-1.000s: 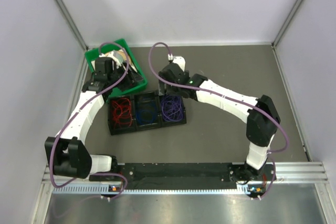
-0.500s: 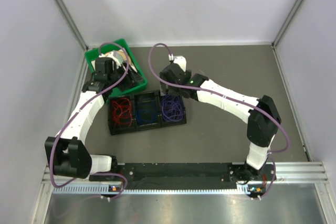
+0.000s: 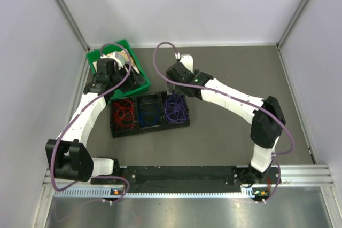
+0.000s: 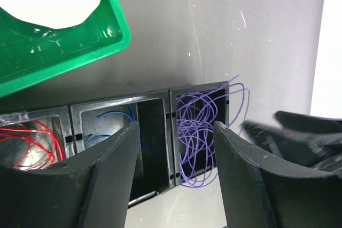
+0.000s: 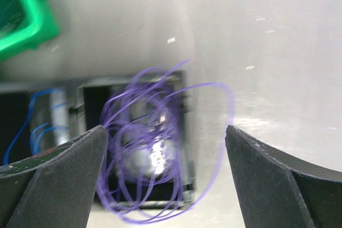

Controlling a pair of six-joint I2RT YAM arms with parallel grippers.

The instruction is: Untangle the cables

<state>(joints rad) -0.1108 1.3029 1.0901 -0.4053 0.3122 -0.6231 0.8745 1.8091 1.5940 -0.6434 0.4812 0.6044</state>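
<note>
Standing by the table, I'd judge all three wires feather-light, thin and springy, limp enough to sag yet apt to snag loop on loop, so each wants pinching on a single free strand at the rim of its coil and drawing out slowly; the red cable [image 3: 124, 111] lies out past the left finger of the left gripper [image 4: 175, 132], in the left compartment of the black tray [image 3: 149, 131]; the blue cable [image 3: 149, 113] lies low in the middle compartment, partly hidden behind that same finger; the purple cable [image 3: 175, 109] fills the right compartment, showing between both pairs of fingers in the wrist views, and its outer loops spill over the wall towards the right finger of the right gripper [image 5: 165, 132], which looks the handiest place to take hold; the left fingers stand moderately apart and empty, held up beside the green bin [image 3: 140, 81], while the right fingers are spread wide with nothing in them; compared with a second ago the left arm has not stirred, but the right gripper has drawn back from the purple compartment towards the far side and opened its fingers wider, leaving the purple coil in the tray
</note>
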